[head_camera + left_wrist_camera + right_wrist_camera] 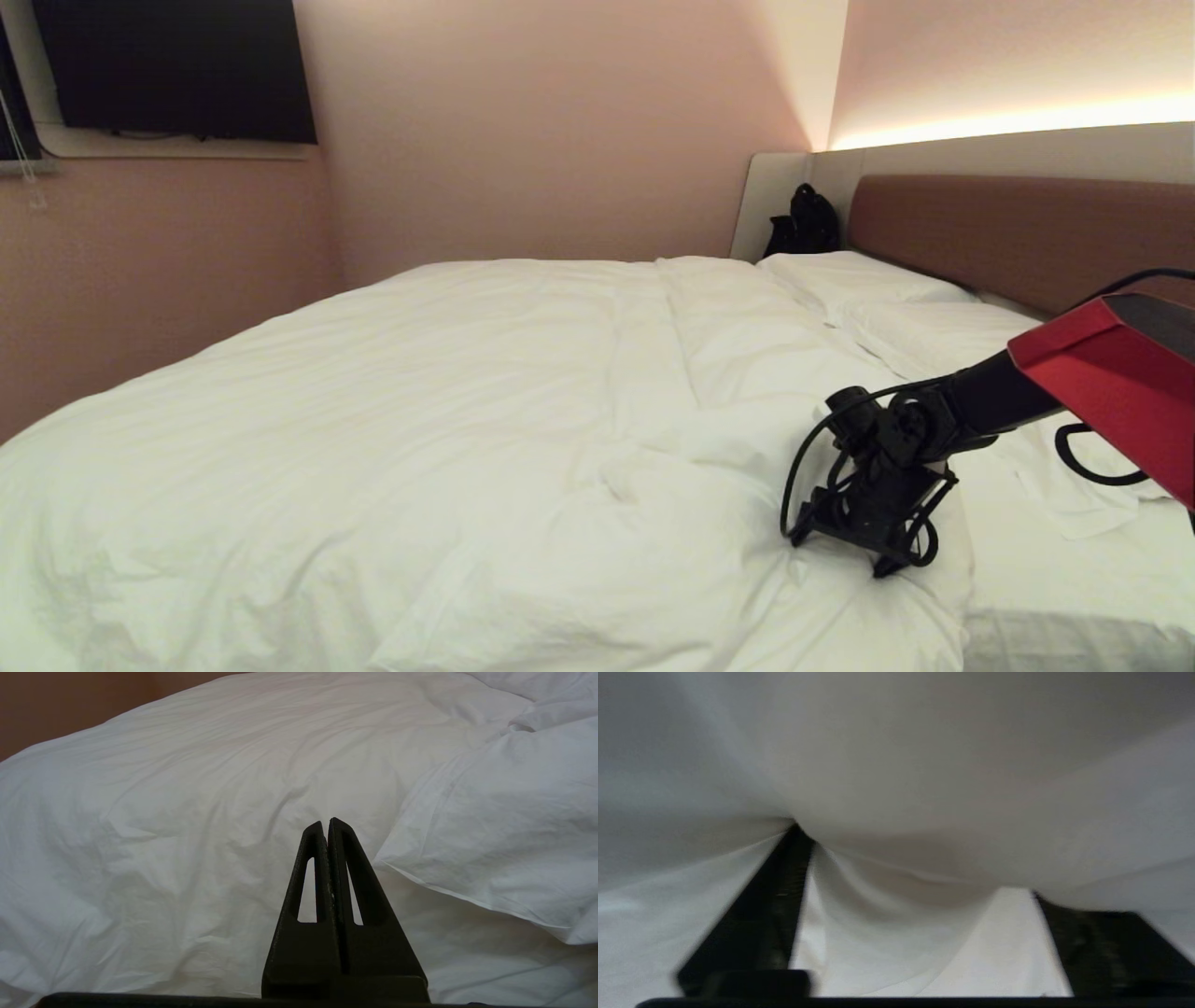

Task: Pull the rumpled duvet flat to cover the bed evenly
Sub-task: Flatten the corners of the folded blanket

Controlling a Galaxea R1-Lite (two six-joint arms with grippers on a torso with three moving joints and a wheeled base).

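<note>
The white duvet lies over most of the bed, bunched into folds near its right edge. My right gripper points down into that rumpled part, close to the duvet's edge. In the right wrist view this gripper is open, its fingers pressed into the cloth with a fold of duvet bulging between them and hiding one tip. My left gripper is shut and empty, held over the duvet outside the head view.
Two white pillows lie against the brownish-red headboard. A black bag sits in the far corner by the pale side panel. A dark screen hangs on the pink wall at left. Bare sheet shows at the right front.
</note>
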